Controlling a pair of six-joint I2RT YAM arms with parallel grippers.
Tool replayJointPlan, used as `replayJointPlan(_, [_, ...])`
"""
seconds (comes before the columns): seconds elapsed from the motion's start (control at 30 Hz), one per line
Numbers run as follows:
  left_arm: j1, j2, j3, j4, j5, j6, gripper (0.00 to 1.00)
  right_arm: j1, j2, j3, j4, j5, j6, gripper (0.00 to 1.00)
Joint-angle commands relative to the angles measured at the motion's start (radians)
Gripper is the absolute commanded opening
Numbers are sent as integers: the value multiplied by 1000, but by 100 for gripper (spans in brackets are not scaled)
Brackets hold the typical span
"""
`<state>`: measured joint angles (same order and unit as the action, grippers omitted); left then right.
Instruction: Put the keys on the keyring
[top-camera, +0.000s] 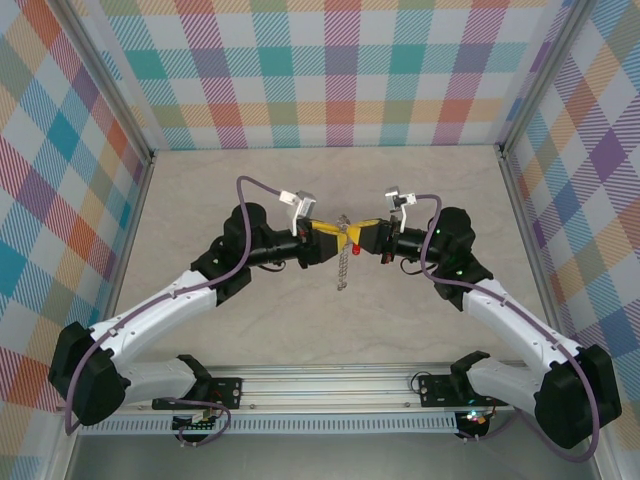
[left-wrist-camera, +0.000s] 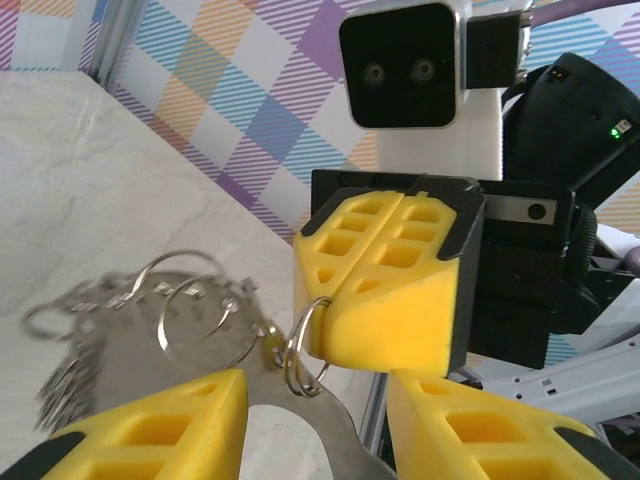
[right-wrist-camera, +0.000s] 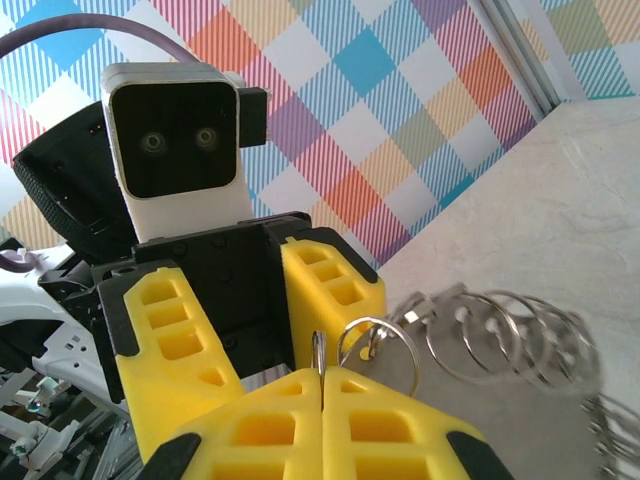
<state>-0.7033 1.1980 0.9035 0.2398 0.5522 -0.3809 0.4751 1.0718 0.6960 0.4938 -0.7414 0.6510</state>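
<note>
1. Nearest, at the bottom of my left wrist view, my left gripper (left-wrist-camera: 318, 395) stands spread. A flat silvery band (left-wrist-camera: 300, 430) runs up between its fingers, and I cannot tell whether either finger bears on it.
2. Just beyond, my right gripper (right-wrist-camera: 321, 378) is pressed together, pinching the edge of a small split ring (left-wrist-camera: 303, 355). Very little metal sits in that pinch. I judge that a tug from the left side could slide it out.
3. Behind that ring, left of centre in the same view, the keyring (left-wrist-camera: 180, 257) hangs among more loops. The bunch at the far left is blurred and may be swaying. If I close now, I could catch the wrong loop.
4. My two sets of yellow fingers are just beside each other. A small misjudged advance could knock them together and jar the pinch loose.
5. From above, the key (top-camera: 353, 250), known by its red tag, dangles mid-frame between both grippers, with a thin chain (top-camera: 342, 280) below it. I cannot tell whether it is threaded on. If the pinch fails, everything drops to the table (top-camera: 250, 180).
</note>
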Motion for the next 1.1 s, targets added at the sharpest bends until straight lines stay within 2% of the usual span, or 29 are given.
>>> replayJointPlan(0.0, [14,-12,-4,69,-26,-2,44,-1,-23,6,48,5,1,0])
replayJointPlan(0.17, [31,-28,-28,118,-30,-35,48,-2,-29,-2,39,13,4,0])
replayJointPlan(0.37, [32,-13,-16,134,5,-50,48,-1,-24,-2,50,7,17,0])
replayJointPlan(0.83, [29,36,5,151,40,-62,38,-1,-10,2,61,4,33,0])
replayJointPlan(1.07, [29,46,6,170,35,-68,27,-1,-1,0,60,7,35,0])
